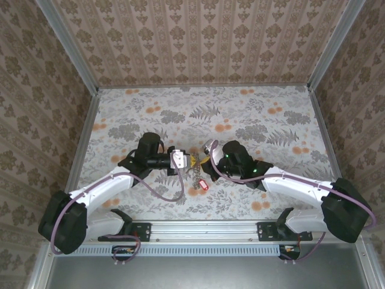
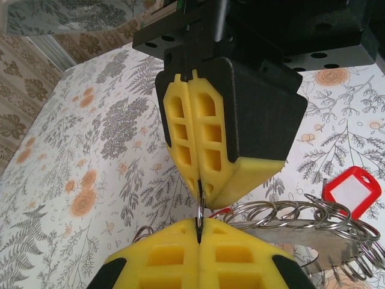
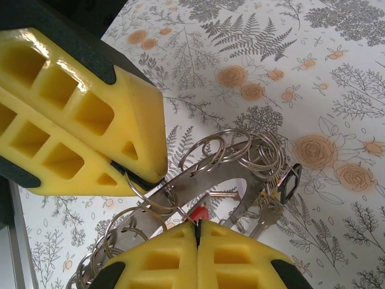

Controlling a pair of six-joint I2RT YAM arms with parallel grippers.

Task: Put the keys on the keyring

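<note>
Keyring [image 3: 240,153] is pinned btwn your two tools: L gripper [image 2: 198,232] closed tight on one of its wire loops, R gripper [image 3: 197,233] clamped on it from the opposite side, tips almost meeting. Red tag hangs from it, w/ floral table [image 2: 90,150] below

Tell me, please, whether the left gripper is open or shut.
Shut: the left gripper's yellow pads press together, with a thin loop of the keyring pinched in the seam.
</note>
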